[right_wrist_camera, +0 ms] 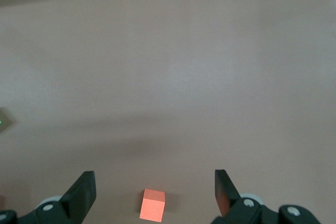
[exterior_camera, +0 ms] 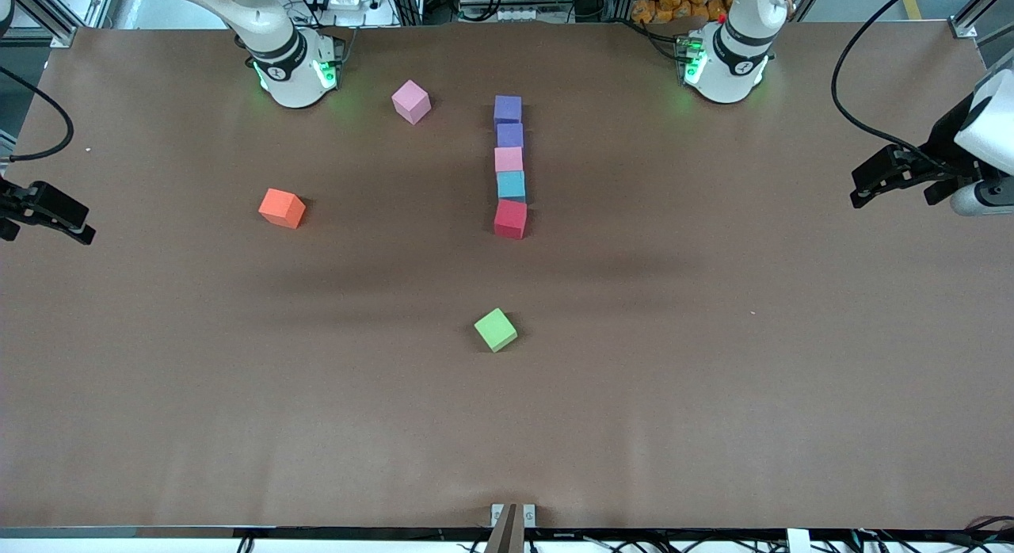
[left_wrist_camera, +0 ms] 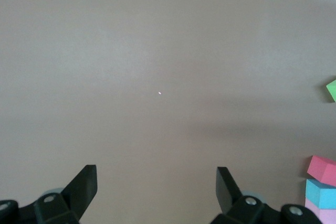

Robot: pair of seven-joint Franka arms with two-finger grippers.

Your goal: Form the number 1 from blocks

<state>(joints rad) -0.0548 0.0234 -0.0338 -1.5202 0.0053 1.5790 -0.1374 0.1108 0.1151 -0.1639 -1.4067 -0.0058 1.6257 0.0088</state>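
Five blocks lie in a straight, touching column in the middle of the table: a purple block (exterior_camera: 508, 108) farthest from the front camera, then a second purple block (exterior_camera: 509, 134), a light pink block (exterior_camera: 508, 158), a light blue block (exterior_camera: 511, 185) and a red block (exterior_camera: 511, 219) nearest. The left wrist view catches the red block (left_wrist_camera: 323, 168) and the light blue block (left_wrist_camera: 320, 194) at its edge. My left gripper (exterior_camera: 859, 187) (left_wrist_camera: 156, 182) hangs open and empty over the left arm's end of the table. Open and empty too, my right gripper (exterior_camera: 75, 220) (right_wrist_camera: 155, 184) hangs over the right arm's end.
A loose pink cube (exterior_camera: 411, 101) sits near the right arm's base. An orange cube (exterior_camera: 281, 208) (right_wrist_camera: 153, 204) lies toward the right arm's end. A green cube (exterior_camera: 495, 329) (left_wrist_camera: 332, 88) lies alone, nearer the front camera than the column.
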